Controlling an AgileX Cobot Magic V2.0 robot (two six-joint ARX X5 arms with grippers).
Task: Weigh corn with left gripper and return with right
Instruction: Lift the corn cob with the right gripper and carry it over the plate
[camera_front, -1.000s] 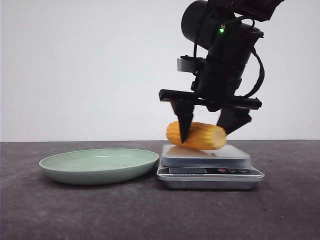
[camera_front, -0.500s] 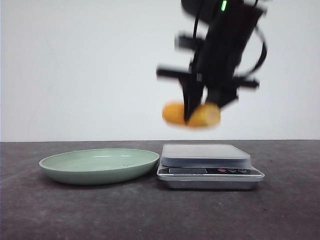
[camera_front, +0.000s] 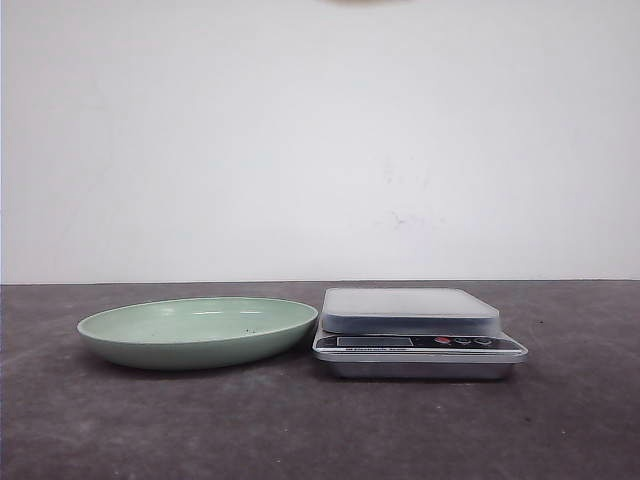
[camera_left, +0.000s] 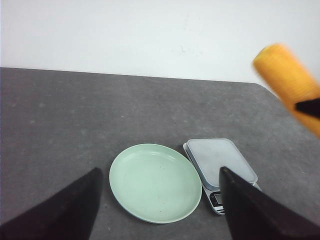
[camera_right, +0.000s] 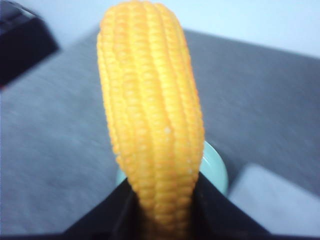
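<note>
The corn (camera_right: 150, 100), yellow-orange with ribbed kernel rows, stands up between the two dark fingers of my right gripper (camera_right: 164, 181), which is shut on it. The left wrist view shows the same corn (camera_left: 287, 80) high in the air above the table, with one dark finger (camera_left: 309, 107) of the right gripper against it. My left gripper (camera_left: 160, 170) hangs high over the table, open wide with nothing between its fingers. Neither gripper nor the corn shows in the front view.
A pale green plate (camera_front: 200, 325) lies on the dark table, and a silver scale (camera_front: 410, 310) with nothing on its platform stands right beside it. From above, the plate (camera_left: 155, 182) and the scale (camera_left: 220, 160) lie below my left gripper. A white wall stands behind.
My right gripper lifted the corn off the scale and carried it up out of the front view. The scale's platform is now bare.
</note>
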